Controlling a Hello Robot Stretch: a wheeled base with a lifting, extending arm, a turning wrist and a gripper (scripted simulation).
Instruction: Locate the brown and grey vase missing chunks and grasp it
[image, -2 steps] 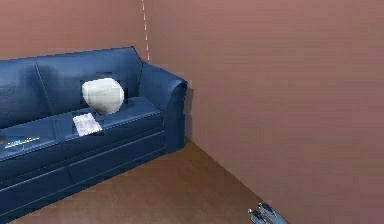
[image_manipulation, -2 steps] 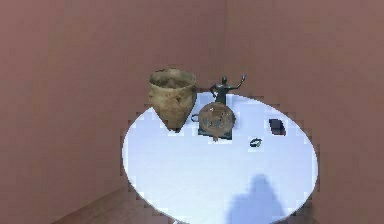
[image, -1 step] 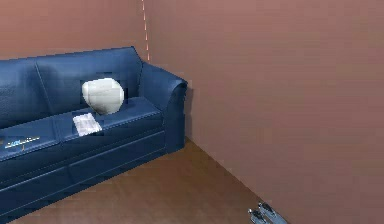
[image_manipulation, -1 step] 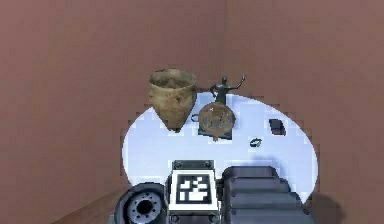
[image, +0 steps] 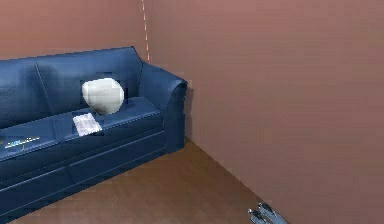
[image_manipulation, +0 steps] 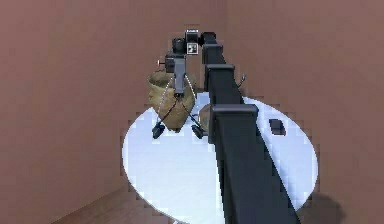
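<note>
step: likely lining up grasp | vase (image_manipulation: 158, 95) just behind claw (image_manipulation: 176, 128), on tabletop (image_manipulation: 170, 175) | claw's hold: cannot tell

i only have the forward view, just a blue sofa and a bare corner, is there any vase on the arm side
Observer: Yes. In the arm side view a brown vase stands on a round white table.
Operator: where's the gripper relative to it
Observer: The gripper shows against the vase, with its fingers slanting down across it. I cannot tell whether it touches or holds the vase.
Operator: anything else on that table
Observer: One small dark thing lies to the right of the arm.
</note>
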